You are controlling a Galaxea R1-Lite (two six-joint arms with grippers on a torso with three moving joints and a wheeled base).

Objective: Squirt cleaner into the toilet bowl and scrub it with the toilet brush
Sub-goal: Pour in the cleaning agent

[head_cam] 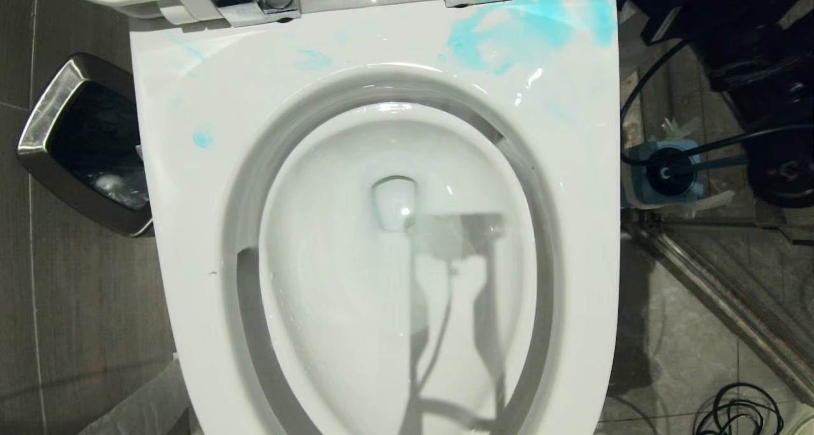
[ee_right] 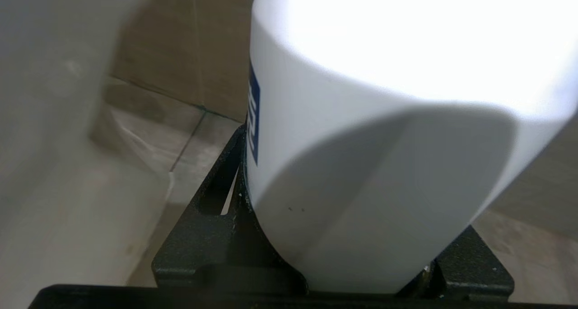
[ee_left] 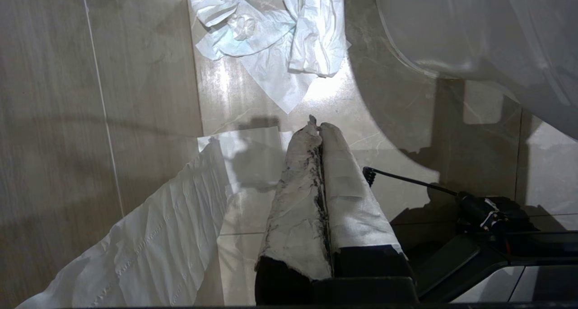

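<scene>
Metal-rimmed waste bin point(head_cam: 82, 145) on the dark floor tiles, touching the toilet's left flank. White paper sheet point(head_cam: 143, 406) on the floor by the front-left corner of the toilet rim point(head_cam: 191, 231). Left gripper point(ee_left: 318, 124) parked low beside the toilet, paper-wrapped fingers point(ee_left: 298, 196) pressed together, empty, pointing toward crumpled tissues point(ee_left: 271, 33) on the floor; out of the head view. Seat and lid up, chrome hinges point(head_cam: 254, 2) along the back edge. Blue cleaner smears point(head_cam: 521, 34) on the rim's back-right corner, fainter blue dabs point(head_cam: 202, 137) toward the back-left. Toilet bowl point(head_cam: 394, 263) open and white, water glinting around the drain, a shadowy reflection across its front right. Toilet brush point(head_cam: 664, 171) standing in its blue holder point(head_cam: 636, 184) on the floor, just beside the rim's right edge, near the back. Dark right arm with its cables point(head_cam: 738, 413) above the floor further right. Right gripper point(ee_right: 343, 273) outside the head view, clamped on a white cleaner bottle point(ee_right: 361, 164) with a blue label strip, bottle filling the space between the black fingers point(ee_right: 203, 236), floor tiles beyond.
</scene>
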